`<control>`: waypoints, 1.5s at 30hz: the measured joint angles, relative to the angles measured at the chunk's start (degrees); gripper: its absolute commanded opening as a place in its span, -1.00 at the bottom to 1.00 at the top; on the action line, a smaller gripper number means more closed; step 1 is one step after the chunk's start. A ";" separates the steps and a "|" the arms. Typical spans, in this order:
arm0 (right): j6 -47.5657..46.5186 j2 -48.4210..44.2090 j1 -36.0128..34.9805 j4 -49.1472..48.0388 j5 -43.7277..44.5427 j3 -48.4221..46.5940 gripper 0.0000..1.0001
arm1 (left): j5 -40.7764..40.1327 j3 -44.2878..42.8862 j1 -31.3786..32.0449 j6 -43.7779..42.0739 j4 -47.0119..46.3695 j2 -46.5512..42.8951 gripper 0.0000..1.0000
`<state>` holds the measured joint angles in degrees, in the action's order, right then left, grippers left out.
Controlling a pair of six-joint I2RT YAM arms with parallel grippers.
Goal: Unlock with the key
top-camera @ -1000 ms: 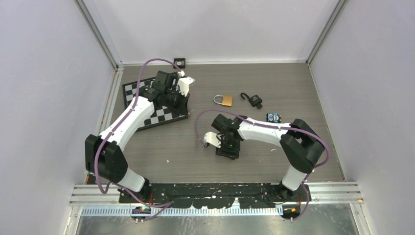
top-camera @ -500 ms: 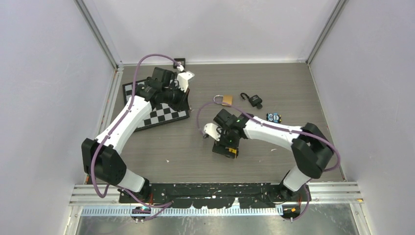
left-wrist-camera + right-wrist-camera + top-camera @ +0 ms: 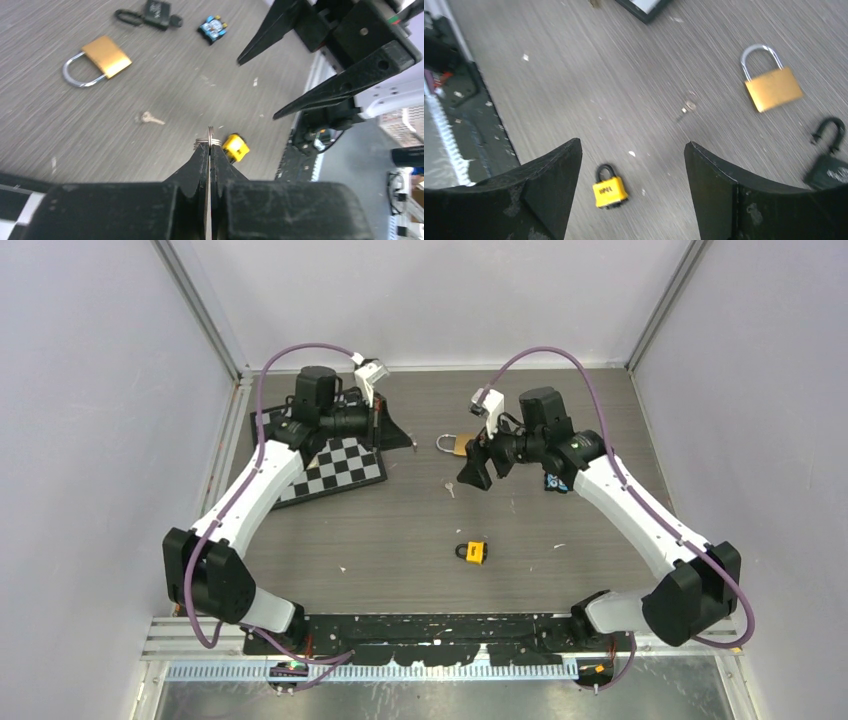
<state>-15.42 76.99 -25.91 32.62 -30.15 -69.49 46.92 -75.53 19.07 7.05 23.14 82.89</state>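
Note:
A small yellow padlock (image 3: 473, 551) lies alone on the table with its shackle closed; it also shows in the left wrist view (image 3: 235, 148) and the right wrist view (image 3: 609, 190). A loose silver key (image 3: 451, 486) lies on the wood near the brass padlock (image 3: 458, 444). My left gripper (image 3: 406, 439) is shut on a thin metal key ring (image 3: 210, 138) that sticks out past its tips. My right gripper (image 3: 474, 466) is open and empty, held in the air above the loose key (image 3: 686, 107), far from the yellow padlock.
A black padlock (image 3: 155, 10) with its shackle open and a small blue item (image 3: 212, 27) lie at the back right. A checkerboard (image 3: 340, 465) lies under the left arm. The right gripper's fingers (image 3: 345, 75) hang close in front of the left gripper.
My right arm has risen off the yellow padlock, left it on the table and swung to the back beside the brass padlock. My left gripper has shifted right, off the checkerboard.

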 measured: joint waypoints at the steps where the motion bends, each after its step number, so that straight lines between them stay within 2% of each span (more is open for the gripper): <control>1: 1.25 -0.46 -0.17 -1.42 -1.62 0.13 0.55 | 1.27 0.20 0.00 1.55 -1.33 0.00 -1.00; 8: 6.64 -0.74 -0.72 -8.57 -10.03 0.63 0.51 | 8.83 5.53 0.70 15.08 -16.04 0.02 -1.00; 18: 7.23 2.47 -4.52 -9.92 -11.93 -0.87 0.47 | 11.37 10.86 5.90 24.11 -25.33 0.09 -1.00; 19: 7.10 2.84 -4.81 -9.90 -11.93 -1.01 0.39 | 11.65 10.95 6.21 24.41 -25.97 0.13 -1.00; 24: 5.70 3.98 -5.49 -9.57 -12.35 -1.49 -0.39 | 13.03 11.43 6.99 25.70 -28.41 0.28 -1.00; 26: 5.11 4.00 -5.62 -8.79 -13.00 -1.60 -0.62 | 12.83 11.65 6.97 25.81 -29.16 0.50 -1.00; 29: 4.00 4.00 -5.73 -7.91 -12.83 -1.62 -0.72 | 12.92 11.98 6.88 25.79 -29.33 0.66 -1.00; 36: 1.05 1.95 -5.73 -6.23 -10.29 -0.90 -0.74 | 13.09 12.00 7.08 25.27 -29.31 0.76 -1.00; 42: -0.57 -0.26 -5.77 -5.81 -8.87 0.66 -0.96 | 13.44 12.02 7.61 24.46 -29.11 0.76 -1.00; 45: -1.16 -0.28 -5.77 -5.81 -8.83 0.79 -0.99 | 13.64 12.02 7.63 23.89 -28.83 0.76 -0.97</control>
<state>-16.58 76.71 -31.68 26.81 -38.98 -68.71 60.55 -63.51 26.70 30.94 -5.69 83.66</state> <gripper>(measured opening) 0.101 0.009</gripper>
